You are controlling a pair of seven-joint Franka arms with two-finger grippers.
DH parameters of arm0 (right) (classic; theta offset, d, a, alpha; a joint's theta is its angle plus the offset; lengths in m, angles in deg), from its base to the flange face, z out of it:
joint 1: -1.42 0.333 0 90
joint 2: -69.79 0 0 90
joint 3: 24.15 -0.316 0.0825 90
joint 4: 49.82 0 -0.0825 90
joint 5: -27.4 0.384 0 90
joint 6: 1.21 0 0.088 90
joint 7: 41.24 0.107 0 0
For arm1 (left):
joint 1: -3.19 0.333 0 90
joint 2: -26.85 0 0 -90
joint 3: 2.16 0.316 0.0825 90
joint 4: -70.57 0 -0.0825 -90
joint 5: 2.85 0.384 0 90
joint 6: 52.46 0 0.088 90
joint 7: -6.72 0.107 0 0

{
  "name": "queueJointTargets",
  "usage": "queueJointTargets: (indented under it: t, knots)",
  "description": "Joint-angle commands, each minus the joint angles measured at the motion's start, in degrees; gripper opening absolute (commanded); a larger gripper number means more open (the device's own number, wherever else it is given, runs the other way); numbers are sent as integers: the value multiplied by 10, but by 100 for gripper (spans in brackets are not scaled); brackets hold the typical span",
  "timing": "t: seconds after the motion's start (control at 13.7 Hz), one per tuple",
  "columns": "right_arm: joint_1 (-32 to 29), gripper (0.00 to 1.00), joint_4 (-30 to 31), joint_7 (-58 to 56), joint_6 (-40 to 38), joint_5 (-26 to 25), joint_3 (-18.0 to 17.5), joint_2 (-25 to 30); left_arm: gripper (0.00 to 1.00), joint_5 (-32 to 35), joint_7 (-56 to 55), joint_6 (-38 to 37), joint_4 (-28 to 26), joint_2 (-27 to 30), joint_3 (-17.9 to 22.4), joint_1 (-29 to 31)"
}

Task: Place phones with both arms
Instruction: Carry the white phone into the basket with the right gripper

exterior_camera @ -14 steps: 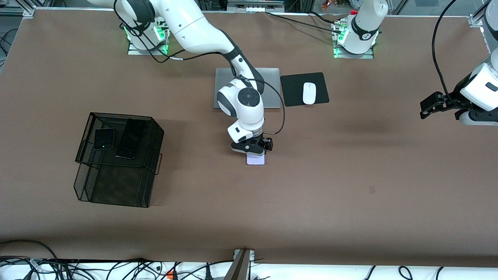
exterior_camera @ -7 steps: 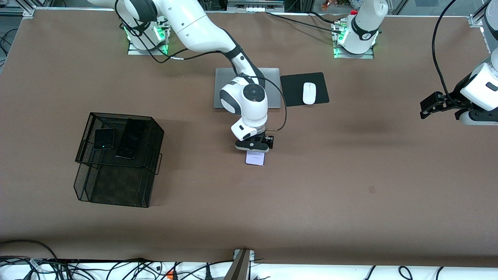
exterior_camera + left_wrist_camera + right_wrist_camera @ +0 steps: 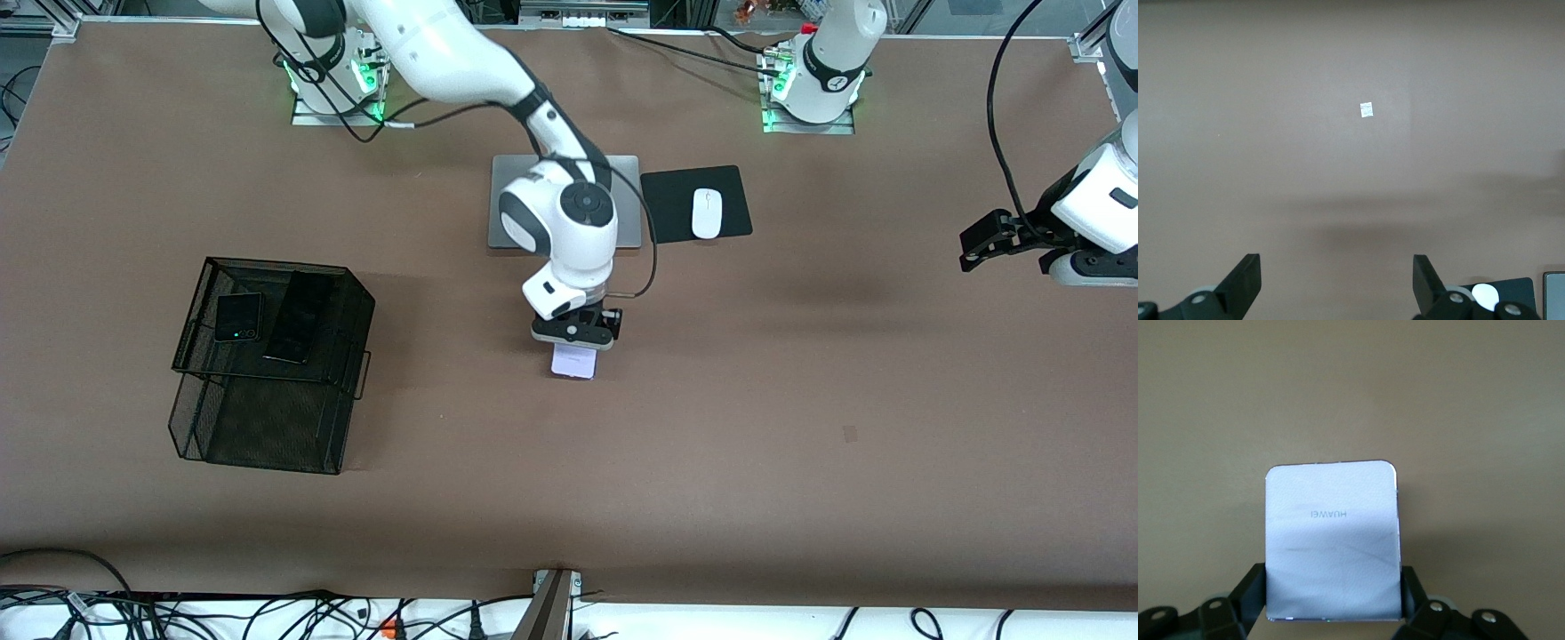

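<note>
My right gripper (image 3: 573, 336) is shut on the pale-pink squarish phone (image 3: 573, 363) and holds it flat over the middle of the table. In the right wrist view the phone (image 3: 1331, 540) sits between my two fingers (image 3: 1253, 587), clamped at its side edges. The small square black phone (image 3: 237, 317) and the long slim black phone (image 3: 300, 317) lie side by side on the top of the black mesh basket (image 3: 267, 373). My left gripper (image 3: 978, 242) is open and empty, waiting over the left arm's end of the table; its own view shows its wide-apart fingertips (image 3: 1245, 280).
A silver laptop (image 3: 622, 200) lies closed under my right arm's wrist. Beside it a white mouse (image 3: 707, 213) rests on a black pad (image 3: 738, 200). A small white tag (image 3: 1366, 109) lies on the brown table. Cables run along the table edge nearest the front camera.
My right gripper has lifted the pale-pink phone a little. The left arm has not moved.
</note>
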Motion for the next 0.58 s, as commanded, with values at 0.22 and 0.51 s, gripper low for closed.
queueJointTargets:
  t: [0.22,0.51]
  knots:
    - [-109,0,33,-214,-189,42,-5,152,100,-7,13,-17,19,-8,-6,7]
    - [-236,0,28,-372,-227,41,-4,168,100,-7,13,-17,19,-8,-6,7]
